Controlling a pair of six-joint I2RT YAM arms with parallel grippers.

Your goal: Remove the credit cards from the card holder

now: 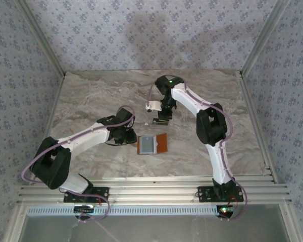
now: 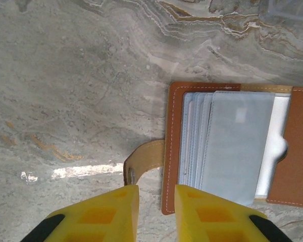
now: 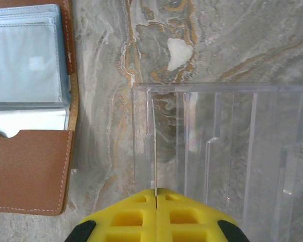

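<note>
Tan leather card holder [image 1: 152, 144] lies open near a clear plastic stand [image 3: 227, 146].

Nothing readable is showing: no words, brand marks, numbers or signs are appearing on the card holder [image 2: 299, 151], its clear sleeves, or anywhere around it.

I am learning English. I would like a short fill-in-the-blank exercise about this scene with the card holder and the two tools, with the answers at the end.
1. The card holder on the table is ____, not folded shut.
2. Its strap points toward the tool of the ____ arm.
3. The clear plastic rack sits before the tool of the ____ arm.
4. The fingers of both tools are ____ in colour.
Answers: open; left; right; yellow.
</note>
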